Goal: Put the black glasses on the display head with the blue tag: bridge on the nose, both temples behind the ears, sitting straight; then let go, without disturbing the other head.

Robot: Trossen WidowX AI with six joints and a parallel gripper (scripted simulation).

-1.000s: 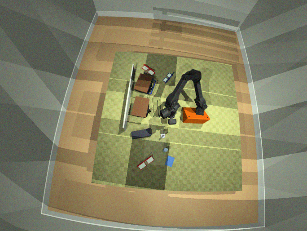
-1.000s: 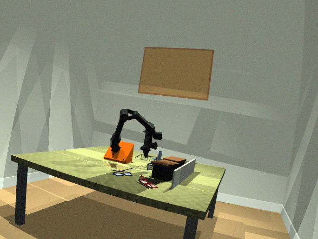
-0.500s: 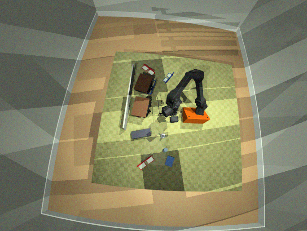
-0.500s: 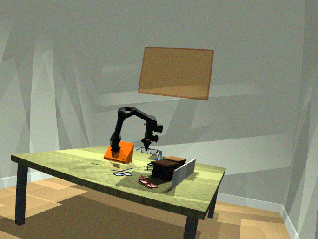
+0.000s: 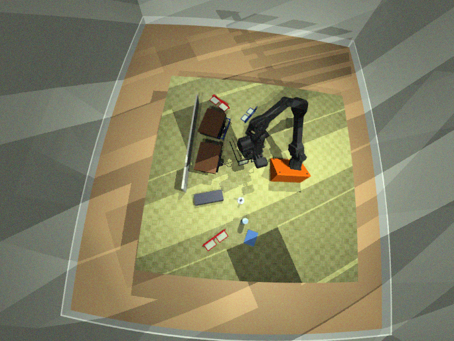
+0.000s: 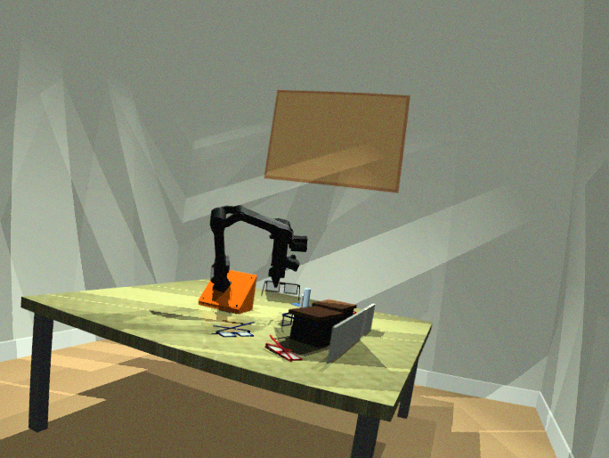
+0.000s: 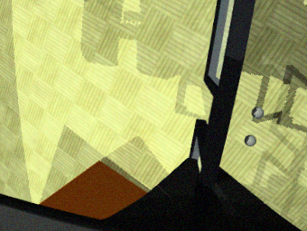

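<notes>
My gripper (image 5: 245,158) (image 6: 274,282) (image 7: 198,170) is shut on the black glasses (image 5: 236,153) (image 6: 285,288) (image 7: 233,64) and holds them a little above the table, front downward, temples pointing toward the heads. Two dark display heads with brown tops stand side by side in front of a grey panel (image 5: 190,142) (image 6: 350,329). The far head (image 5: 212,123) (image 6: 314,324) shows blue at its front side; the near head (image 5: 208,156) (image 6: 339,306) does not. The gripper is just right of the near head in the top view. In the wrist view the glasses run edge-on up the frame.
Red glasses (image 5: 219,101) (image 6: 282,349) and blue glasses (image 5: 248,113) (image 6: 233,331) lie near the far head. A grey case (image 5: 208,197), a white knob (image 5: 240,200), a pale cylinder (image 5: 244,221) (image 6: 306,295), a blue block (image 5: 251,237) and more red glasses (image 5: 213,241) lie nearer. The orange arm base (image 5: 288,170) (image 6: 229,292) stands right.
</notes>
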